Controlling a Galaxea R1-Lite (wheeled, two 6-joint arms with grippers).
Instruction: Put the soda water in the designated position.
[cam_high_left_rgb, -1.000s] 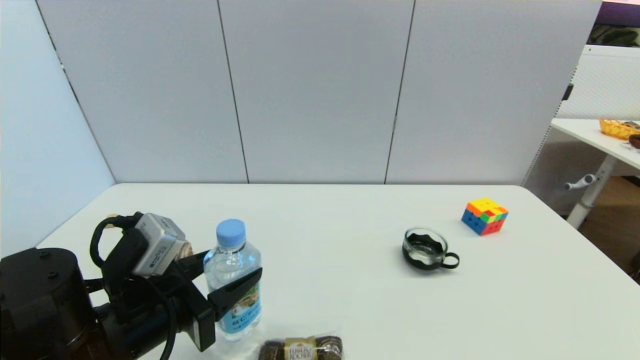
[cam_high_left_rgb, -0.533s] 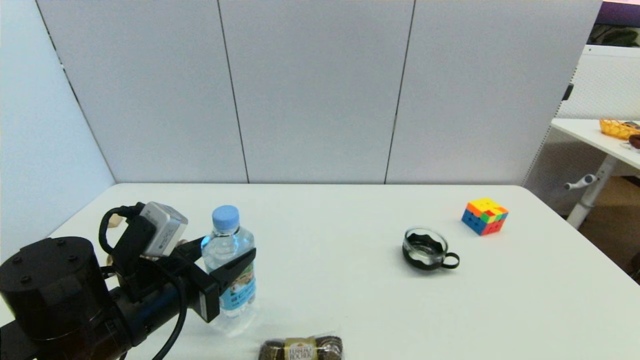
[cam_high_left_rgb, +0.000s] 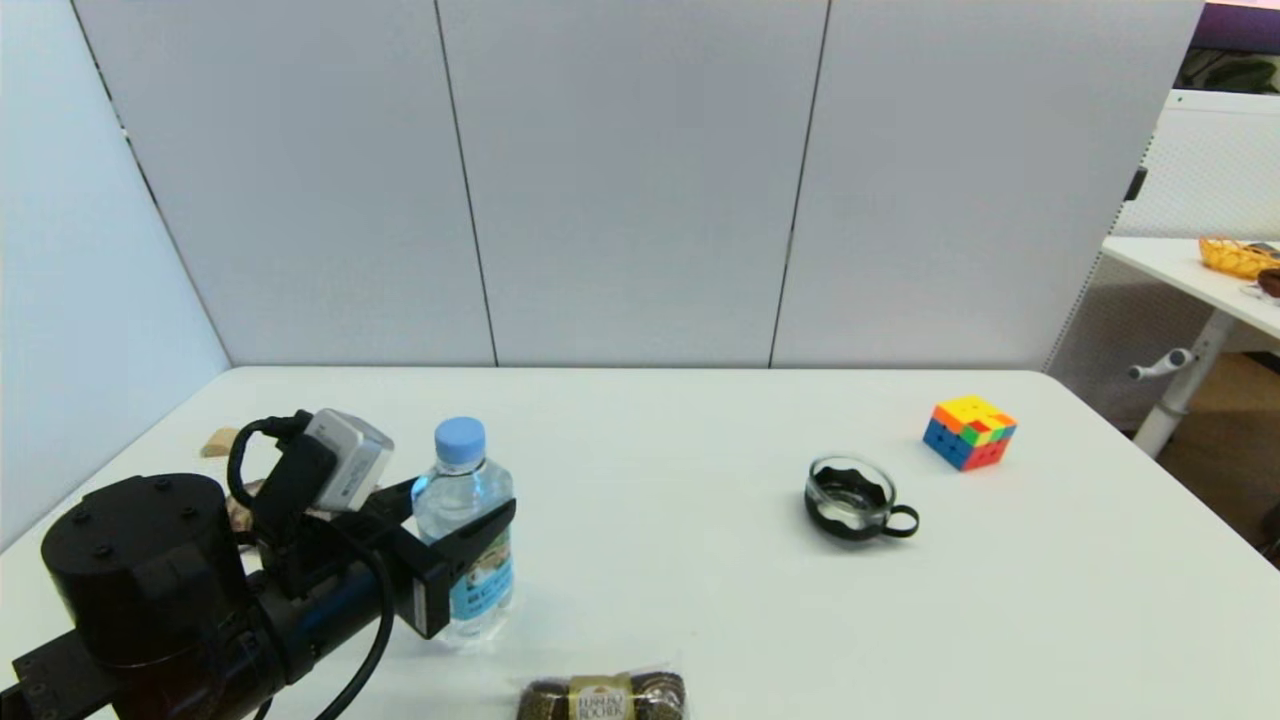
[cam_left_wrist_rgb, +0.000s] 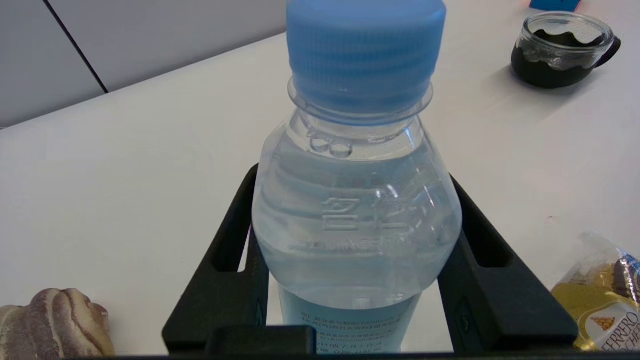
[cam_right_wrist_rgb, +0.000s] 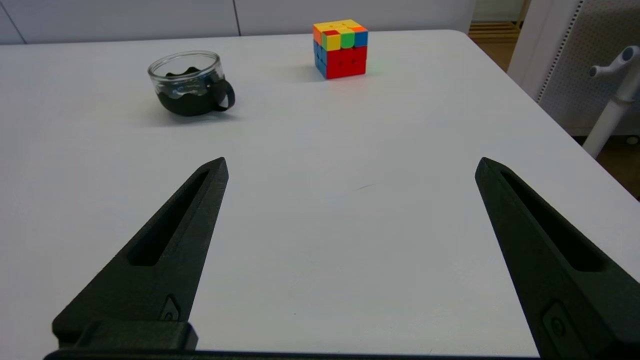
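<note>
- The right gripper (cam_right_wrist_rgb: 350, 167) hangs above the white table (cam_right_wrist_rgb: 320, 240), fingers spread wide with nothing between them.
- A glass cup (cam_right_wrist_rgb: 189, 84) in a black holder stands beyond.
- A colourful cube (cam_right_wrist_rgb: 341, 48) sits near the cup, apart from it.

Soda water (cam_high_left_rgb: 463, 530): clear glossy plastic, ribbed matt cap. Left gripper fingers (cam_left_wrist_rgb: 227, 280): matt black plastic. Table (cam_high_left_rgb: 700, 580) showing smooth white.
</note>
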